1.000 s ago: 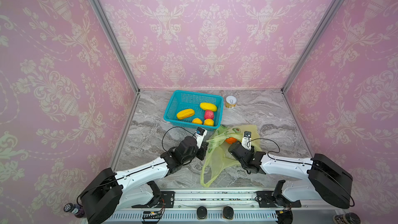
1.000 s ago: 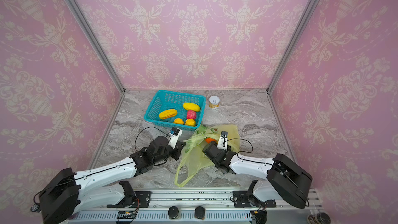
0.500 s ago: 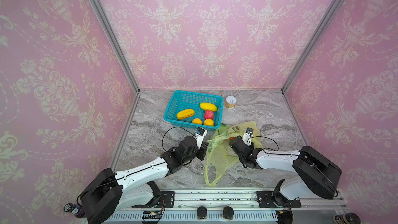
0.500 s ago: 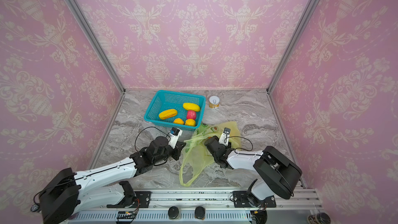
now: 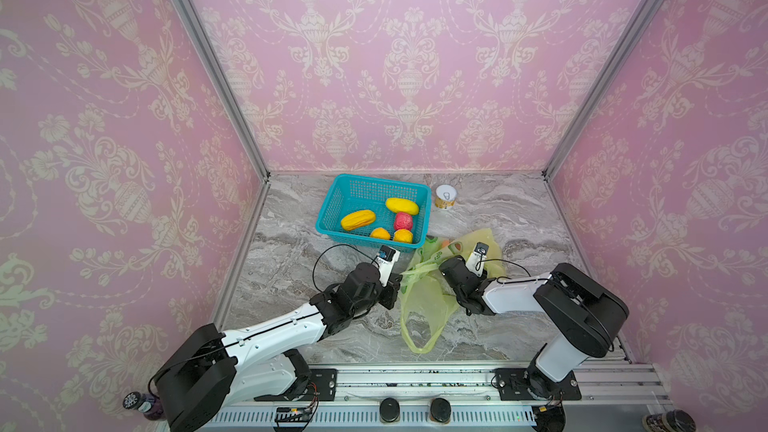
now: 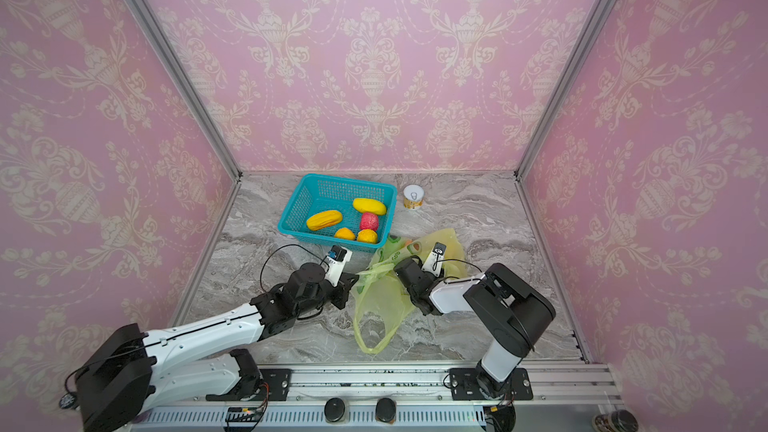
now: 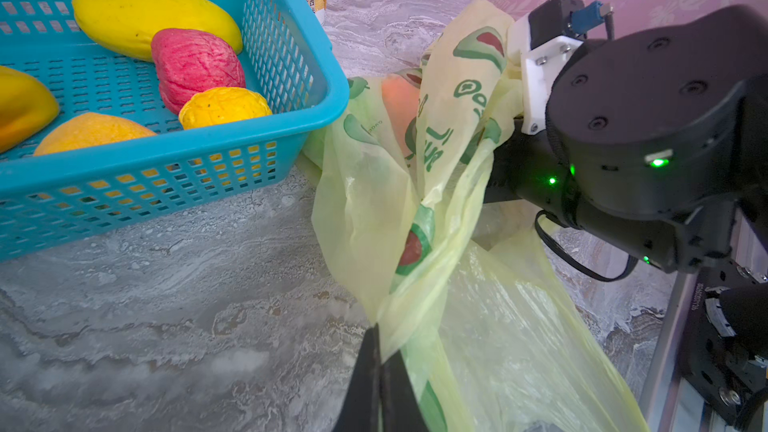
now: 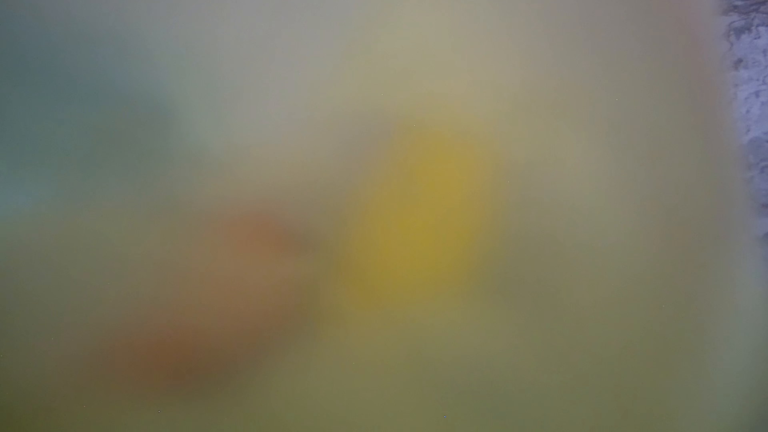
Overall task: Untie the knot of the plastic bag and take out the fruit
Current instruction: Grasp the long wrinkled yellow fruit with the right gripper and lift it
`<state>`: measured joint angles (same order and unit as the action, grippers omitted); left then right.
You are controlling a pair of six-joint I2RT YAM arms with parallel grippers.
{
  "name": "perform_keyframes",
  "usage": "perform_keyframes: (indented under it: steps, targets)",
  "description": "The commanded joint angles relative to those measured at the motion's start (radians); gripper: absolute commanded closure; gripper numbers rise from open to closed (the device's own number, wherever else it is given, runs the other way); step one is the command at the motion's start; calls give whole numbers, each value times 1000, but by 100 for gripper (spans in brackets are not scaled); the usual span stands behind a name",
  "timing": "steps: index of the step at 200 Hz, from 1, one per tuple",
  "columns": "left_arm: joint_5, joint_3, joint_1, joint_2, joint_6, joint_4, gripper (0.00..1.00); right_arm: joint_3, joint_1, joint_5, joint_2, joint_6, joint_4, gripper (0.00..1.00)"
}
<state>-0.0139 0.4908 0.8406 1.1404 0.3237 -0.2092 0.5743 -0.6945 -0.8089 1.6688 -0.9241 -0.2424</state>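
Yellow-green plastic bag (image 5: 424,305) lies crumpled on the marble table (image 5: 291,284), in front of the teal basket (image 5: 357,236), with one end just beside the basket's near right corner. Left gripper (image 7: 376,351) is clamped tight on a bunched strip of the bag's plastic, which runs taut. Right gripper (image 7: 509,160) is poked into the bag from the other side with its fingers buried in plastic, about half open and closing, so honestly can't tell whether it has anything. Its wrist cam is just yellow and orange blobs behind film. Five fruit (image 5: 358,220) sit in the basket: two yellow oblong, two orange, one pink-red. Another orange fruit (image 7: 399,97) shows through the bag. Small can (image 5: 446,196) stands beside the basket's far right corner.
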Motion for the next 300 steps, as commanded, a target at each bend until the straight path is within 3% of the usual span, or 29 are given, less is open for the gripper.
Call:
perform_keyframes:
  steps: [1, 26, 78, 125, 178, 220, 300]
  targets:
    - [-7, 3, -5, 2, -14, 8, 100, 24, 5, 1, 5, 1, 22, 59]
    - [-7, 6, -5, 7, -16, 8, 100, 18, 1, 51, -40, 44, 20, 72]
    - [-2, 6, -5, 9, -15, 9, 100, -1, -131, 166, -191, 166, 73, 77]
    - [-4, 5, -5, 11, -11, 8, 100, -85, -205, 250, -334, 191, 70, 75]
    - [-1, 5, -5, 12, -12, 7, 100, -48, -256, 527, -389, 392, 71, 79]
    - [2, 6, -5, 15, -11, 7, 100, -112, -308, 711, -577, 491, 47, 79]
    - [12, 5, -5, 15, -8, 3, 100, -228, -339, 681, -1027, 498, 206, 79]
